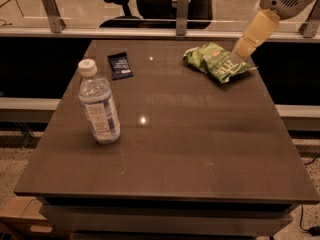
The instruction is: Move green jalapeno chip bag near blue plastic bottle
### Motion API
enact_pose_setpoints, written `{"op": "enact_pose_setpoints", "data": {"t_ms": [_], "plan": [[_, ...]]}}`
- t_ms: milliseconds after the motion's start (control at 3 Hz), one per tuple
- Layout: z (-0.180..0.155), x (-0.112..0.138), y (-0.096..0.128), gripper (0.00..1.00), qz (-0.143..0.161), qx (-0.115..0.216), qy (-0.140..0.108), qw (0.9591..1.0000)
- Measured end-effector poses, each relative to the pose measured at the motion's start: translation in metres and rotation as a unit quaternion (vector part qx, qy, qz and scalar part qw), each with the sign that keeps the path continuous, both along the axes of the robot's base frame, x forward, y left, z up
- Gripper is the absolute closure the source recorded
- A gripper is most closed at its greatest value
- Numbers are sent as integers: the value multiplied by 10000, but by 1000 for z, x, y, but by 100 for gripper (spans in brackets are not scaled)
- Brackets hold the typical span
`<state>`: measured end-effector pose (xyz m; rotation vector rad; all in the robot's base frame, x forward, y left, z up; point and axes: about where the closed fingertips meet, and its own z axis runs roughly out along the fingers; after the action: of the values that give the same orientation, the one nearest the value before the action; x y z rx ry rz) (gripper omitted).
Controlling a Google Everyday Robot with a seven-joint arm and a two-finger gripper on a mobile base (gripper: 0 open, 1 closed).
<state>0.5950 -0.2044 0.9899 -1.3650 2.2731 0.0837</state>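
The green jalapeno chip bag (216,62) lies crinkled on the far right part of the brown table (190,149). The blue plastic bottle (99,104) stands upright at the left side, clear with a white cap and pale label, far from the bag. My gripper (237,57) reaches down from the upper right on a tan arm link, its tip over the bag's right edge, still well above it.
A small dark-blue flat packet (120,65) lies at the far left, behind the bottle. A glass partition with metal posts (182,11) runs along the table's far edge, with an office chair (150,1) behind it.
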Motion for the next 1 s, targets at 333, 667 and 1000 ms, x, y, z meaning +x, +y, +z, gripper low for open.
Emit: {"op": "enact_pose_setpoints", "data": {"t_ms": [333,667,1000], "plan": [[-21,23,-6,0,-640,11,185,9978],[-41,41,-14,0,-1232,-205,366,9915],[-41,42,-13,0,-1240,-180,358,9915]]}}
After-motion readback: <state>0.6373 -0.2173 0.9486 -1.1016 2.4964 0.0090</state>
